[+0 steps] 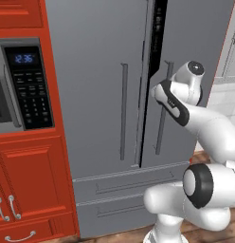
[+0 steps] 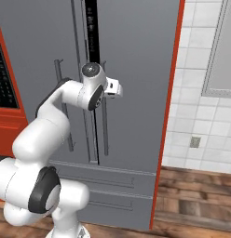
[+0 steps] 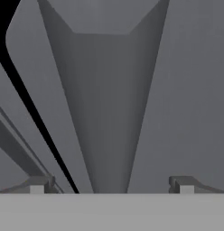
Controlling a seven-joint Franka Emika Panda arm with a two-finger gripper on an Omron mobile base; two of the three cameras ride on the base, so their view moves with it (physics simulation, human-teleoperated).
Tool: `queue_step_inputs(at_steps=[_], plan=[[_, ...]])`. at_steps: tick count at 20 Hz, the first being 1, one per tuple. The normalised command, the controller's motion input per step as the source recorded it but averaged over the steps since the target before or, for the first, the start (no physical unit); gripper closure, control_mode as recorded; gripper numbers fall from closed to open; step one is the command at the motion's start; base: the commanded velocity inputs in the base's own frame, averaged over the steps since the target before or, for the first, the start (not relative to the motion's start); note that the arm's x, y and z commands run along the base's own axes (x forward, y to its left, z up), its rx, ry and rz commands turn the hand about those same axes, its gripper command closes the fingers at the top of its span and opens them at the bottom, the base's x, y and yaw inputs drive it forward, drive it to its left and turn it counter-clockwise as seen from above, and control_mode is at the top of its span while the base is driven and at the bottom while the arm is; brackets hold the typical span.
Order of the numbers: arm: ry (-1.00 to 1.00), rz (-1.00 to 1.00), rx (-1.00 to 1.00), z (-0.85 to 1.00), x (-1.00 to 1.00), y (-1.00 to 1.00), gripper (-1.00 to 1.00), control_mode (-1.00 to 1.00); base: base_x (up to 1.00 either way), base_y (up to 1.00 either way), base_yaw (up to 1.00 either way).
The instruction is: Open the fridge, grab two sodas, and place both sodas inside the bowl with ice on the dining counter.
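Note:
The fridge [image 1: 100,95] is tall and matte grey, with two doors, and it stands straight ahead. A narrow black strip runs down the right door's inner edge, the door's full height. My gripper [image 3: 111,186] is open and up against the right door's vertical bar handle [image 3: 109,113]. One dark fingertip [image 3: 39,185] rises on each side of that bar, and nothing is held. From the right base view the gripper [image 2: 112,88] sits at the upper part of this handle [image 2: 105,135]. The sodas, the bowl with ice and the dining counter are out of view.
A built-in microwave [image 1: 22,85] sits in red cabinets [image 1: 34,180] left of the fridge. The left door's handle [image 1: 123,111] hangs beside the strip, with two freezer drawers [image 1: 124,187] below. A white tiled wall [image 2: 201,116] and wooden floor [image 2: 196,204] lie to the right.

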Motion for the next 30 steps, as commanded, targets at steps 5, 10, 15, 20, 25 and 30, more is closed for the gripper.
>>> queue_step_inputs(at_steps=[5, 10, 15, 20, 25, 30], plan=[[-0.05, 0.0, 0.0, -0.21, 0.34, 0.03, 1.0, -1.0, 0.0, 0.0, 0.0], [-0.05, 0.0, 0.0, -0.16, 0.29, 0.08, 1.0, -1.0, 0.0, 0.0, 0.0], [0.0, -0.02, 0.0, 0.01, 0.01, -0.06, 1.0, -1.0, 0.0, 0.0, 0.0], [0.02, -0.14, 0.0, 0.08, -0.38, -0.6, 1.0, -1.0, 0.0, 0.0, 0.0], [0.01, -0.21, 0.0, 0.04, -0.7, -0.95, 1.0, -1.0, 0.0, 0.0, 0.0], [0.02, -0.16, 0.0, 0.12, -0.68, -1.0, 1.0, -1.0, 0.0, 0.0, 0.0]])
